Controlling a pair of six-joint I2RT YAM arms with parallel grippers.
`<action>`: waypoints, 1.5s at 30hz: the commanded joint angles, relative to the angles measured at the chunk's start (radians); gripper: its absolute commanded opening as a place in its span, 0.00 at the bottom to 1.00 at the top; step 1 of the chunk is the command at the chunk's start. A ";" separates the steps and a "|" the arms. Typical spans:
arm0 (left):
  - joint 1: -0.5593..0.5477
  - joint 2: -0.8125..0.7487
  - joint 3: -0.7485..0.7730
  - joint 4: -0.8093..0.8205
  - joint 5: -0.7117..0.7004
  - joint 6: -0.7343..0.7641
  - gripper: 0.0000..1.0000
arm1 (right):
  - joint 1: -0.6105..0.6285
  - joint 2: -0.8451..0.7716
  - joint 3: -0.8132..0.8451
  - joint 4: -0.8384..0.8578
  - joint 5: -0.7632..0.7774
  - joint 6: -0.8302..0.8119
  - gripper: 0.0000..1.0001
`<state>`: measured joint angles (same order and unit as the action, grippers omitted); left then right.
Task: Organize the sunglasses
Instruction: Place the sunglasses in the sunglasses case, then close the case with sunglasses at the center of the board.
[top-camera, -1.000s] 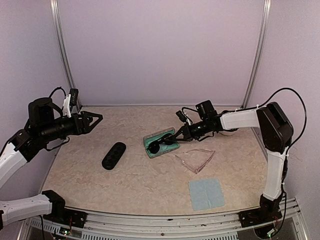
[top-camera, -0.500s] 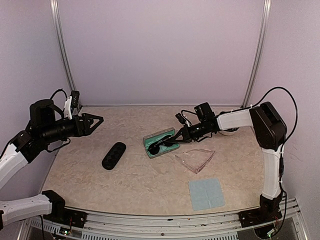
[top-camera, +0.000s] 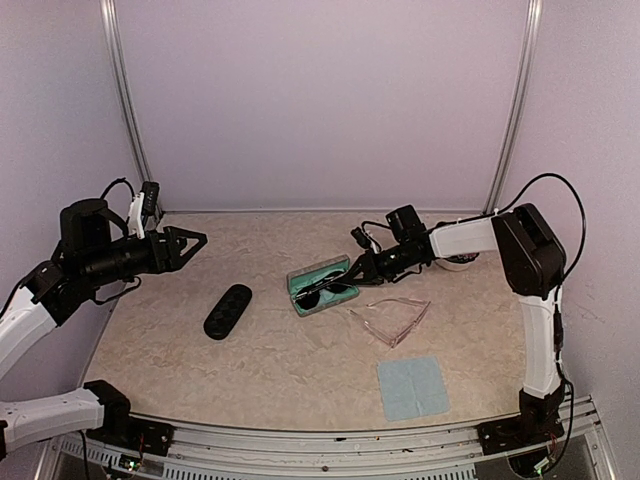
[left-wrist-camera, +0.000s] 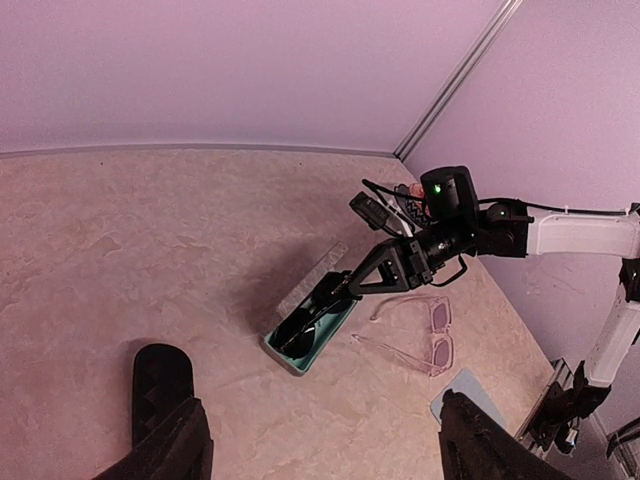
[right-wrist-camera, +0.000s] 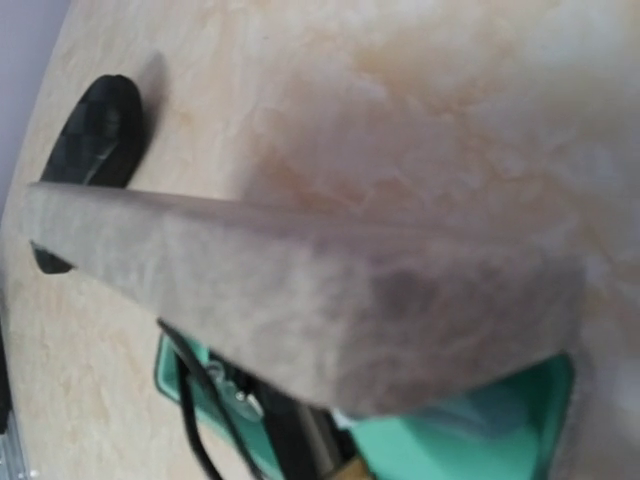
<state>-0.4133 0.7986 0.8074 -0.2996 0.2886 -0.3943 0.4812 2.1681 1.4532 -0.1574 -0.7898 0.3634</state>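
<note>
The dark sunglasses (top-camera: 325, 293) lie inside the open grey case (top-camera: 297, 302), lengthwise along its teal tray. That long axis runs from near-left to far-right in the overhead view, almost in line with the reach of the right arm. The right gripper (top-camera: 350, 277) has its tips down at the far-right end of the case, right at the wire frame. Its jaws are slightly parted and opening (though the wrist view is filled by the blurred grey lid).

If the dark pair counts as stowed, the clear sunglasses (top-camera: 392, 318) are likely next. They sit on the table just beside the case, on its near-right side, with both arms folded out. They are unfolded, their front running diagonally, roughly parallel to the case. They lie towards the robot and a little right of the right jaws, so the right arm is much the nearer.

The left gripper (top-camera: 195, 243) hangs above the far-left of the table with its jaws spread wide and empty, well apart from both pairs (the black oval case (top-camera: 228, 311) is between).
</note>
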 joint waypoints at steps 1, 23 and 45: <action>0.010 0.000 -0.014 0.022 0.018 0.015 0.76 | -0.010 0.022 0.036 -0.032 0.052 -0.011 0.20; 0.033 -0.001 -0.023 0.026 0.030 0.008 0.76 | 0.001 -0.196 -0.030 -0.074 0.338 -0.080 0.21; 0.110 -0.015 -0.044 0.024 0.004 -0.014 0.75 | 0.225 -0.162 0.103 0.148 0.720 -0.071 0.00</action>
<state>-0.3134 0.7971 0.7708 -0.2951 0.3058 -0.4030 0.6807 1.9461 1.5230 -0.0780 -0.1337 0.2737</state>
